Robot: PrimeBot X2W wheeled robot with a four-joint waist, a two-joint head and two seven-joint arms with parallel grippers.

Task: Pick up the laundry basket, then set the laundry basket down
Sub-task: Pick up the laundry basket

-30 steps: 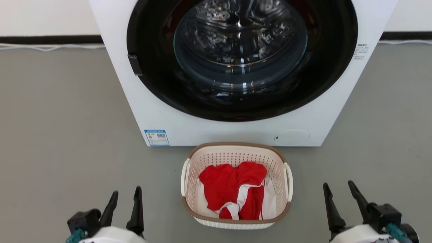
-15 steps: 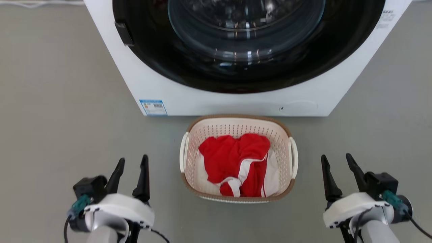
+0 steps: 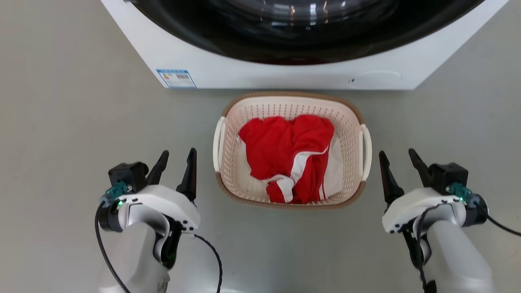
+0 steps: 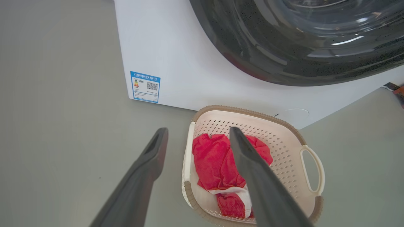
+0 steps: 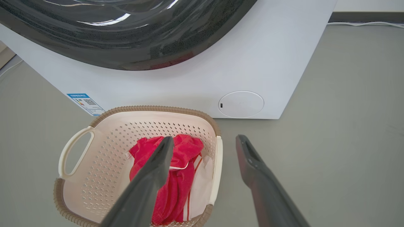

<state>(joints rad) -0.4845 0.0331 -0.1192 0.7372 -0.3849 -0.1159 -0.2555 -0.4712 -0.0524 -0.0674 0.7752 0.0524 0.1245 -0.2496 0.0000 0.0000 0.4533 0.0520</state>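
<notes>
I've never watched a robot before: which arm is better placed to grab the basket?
Right, narrowly: the right gripper stands open closer beside the laundry basket than the left gripper, also open. Both flank it; probably they lift together.

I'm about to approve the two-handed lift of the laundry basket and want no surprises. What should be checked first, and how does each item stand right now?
1. The left pincer is open: ok.
2. The right pincer is open: ok.
3. The laundry basket sits flat on the floor between both pincers: ok.
4. Pincers placed around the left handle and right handle: not ok, both stand clear beside the basket.
5. The red garment lies inside the rim: ok.
6. Gap between basket and washing machine: cannot tell.
</notes>
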